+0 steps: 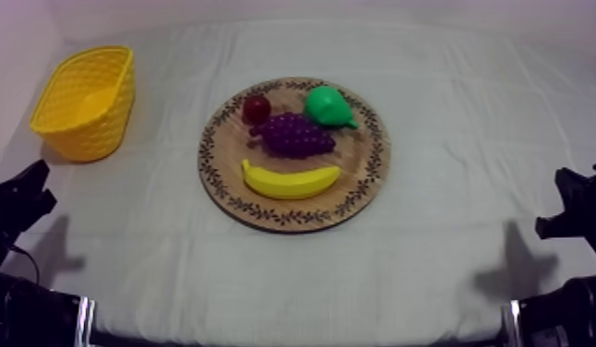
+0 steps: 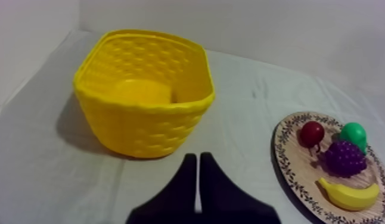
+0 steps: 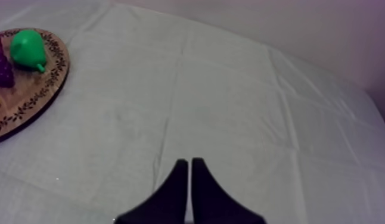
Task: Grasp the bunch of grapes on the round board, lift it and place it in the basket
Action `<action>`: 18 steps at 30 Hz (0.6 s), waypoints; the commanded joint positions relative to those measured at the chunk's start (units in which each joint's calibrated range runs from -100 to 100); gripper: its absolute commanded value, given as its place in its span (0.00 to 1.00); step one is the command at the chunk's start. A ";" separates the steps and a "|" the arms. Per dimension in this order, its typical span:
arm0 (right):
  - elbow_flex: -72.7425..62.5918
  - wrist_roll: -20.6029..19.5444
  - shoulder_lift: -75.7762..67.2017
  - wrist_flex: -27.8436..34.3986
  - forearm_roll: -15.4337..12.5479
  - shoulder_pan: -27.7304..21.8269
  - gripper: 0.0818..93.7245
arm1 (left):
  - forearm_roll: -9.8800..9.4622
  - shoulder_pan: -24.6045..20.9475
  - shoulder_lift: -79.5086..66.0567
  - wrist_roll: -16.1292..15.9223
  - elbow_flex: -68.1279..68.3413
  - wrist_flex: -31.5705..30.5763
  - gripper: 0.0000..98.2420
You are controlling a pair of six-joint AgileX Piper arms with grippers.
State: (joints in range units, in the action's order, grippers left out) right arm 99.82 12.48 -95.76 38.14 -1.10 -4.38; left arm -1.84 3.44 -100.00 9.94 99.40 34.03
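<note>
Plenty of bare cloth on the worktop (image 1: 468, 138) right of the wooden board (image 1: 362, 198), and another strip of cloth between the board's left rim and the yellow basket (image 1: 85, 101) near the far left edge. The bunch of grapes (image 1: 295, 135) lies mid-board, with the small red fruit (image 1: 256, 108) and pear (image 1: 329, 105) just behind and the banana (image 1: 291, 180) in front. The left claw (image 2: 197, 156) sits low at its side, clenched on nothing, pointing at the basket's near wall. The right claw (image 3: 189, 161), clenched and empty too, faces bare cloth beside the board.
</note>
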 commanded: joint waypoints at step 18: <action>-0.04 0.00 0.00 0.00 0.00 0.02 0.00 | 0.00 0.18 0.00 -0.04 0.04 0.00 0.00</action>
State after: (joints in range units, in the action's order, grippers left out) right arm 99.82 12.48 -95.76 38.14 -1.10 -4.38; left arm -1.84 3.48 -100.00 9.94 99.40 34.03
